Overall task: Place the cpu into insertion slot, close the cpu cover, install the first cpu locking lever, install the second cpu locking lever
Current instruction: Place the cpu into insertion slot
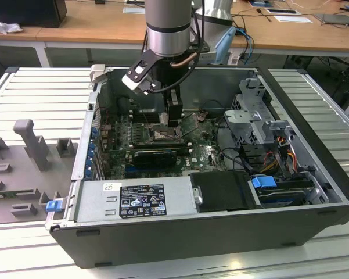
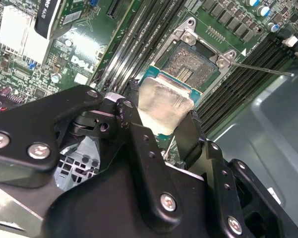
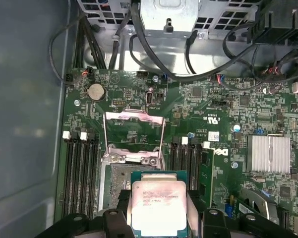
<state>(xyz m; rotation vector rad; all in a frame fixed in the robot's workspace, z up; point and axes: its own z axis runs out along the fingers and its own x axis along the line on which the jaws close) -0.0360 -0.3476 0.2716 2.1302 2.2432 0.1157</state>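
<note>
Fingers (image 2: 191,136) pinch the cpu (image 2: 163,106), one black finger on each side, with its shiny top facing up. The cpu hangs over one edge of the insertion slot (image 2: 188,67) and is not lined up with it yet. I cannot tell if it touches the slot.

The slot sits near the middle of the green board (image 3: 208,111), between rows of long black memory slots (image 3: 79,168). The cpu cover (image 3: 134,115) is swung open at the slot's far edge, away from the cpu. All this is inside the open computer case (image 1: 220,232) on the tabletop (image 1: 40,87).

I think the slot's tiny pins could bend if the cpu comes down crooked or turned the wrong way, with one corner pressing first. The cpu is held only by its thin sides, so it could also slip and drop onto the board.
</note>
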